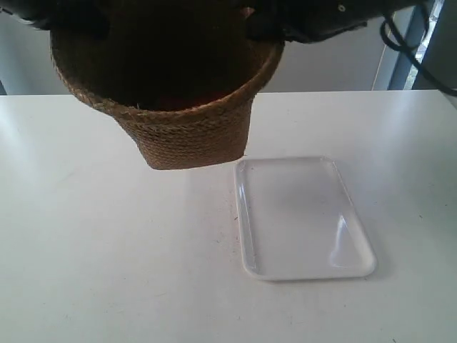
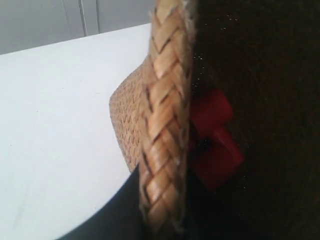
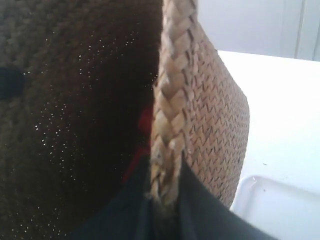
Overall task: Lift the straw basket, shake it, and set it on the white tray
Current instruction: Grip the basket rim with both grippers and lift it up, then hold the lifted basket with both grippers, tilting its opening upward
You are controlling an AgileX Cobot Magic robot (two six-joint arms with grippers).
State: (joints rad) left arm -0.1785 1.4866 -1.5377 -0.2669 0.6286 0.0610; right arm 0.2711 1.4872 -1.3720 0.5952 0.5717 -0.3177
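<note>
The straw basket [image 1: 187, 132] hangs in the air above the table, tilted, left of the white tray [image 1: 300, 214] in the exterior view. Its braided rim [image 2: 162, 125] runs between the fingers of my left gripper [image 2: 162, 215], which is shut on it. On the opposite side my right gripper [image 3: 165, 200] is shut on the rim [image 3: 170, 110] too. Something red [image 2: 212, 140] lies inside the dark basket. A corner of the tray [image 3: 270, 200] shows beside the basket wall in the right wrist view.
The white table [image 1: 100, 257] spreads under and around the basket. Dark arm parts and cables [image 1: 400, 36] fill the exterior view's top edge. A pale wall stands behind the table.
</note>
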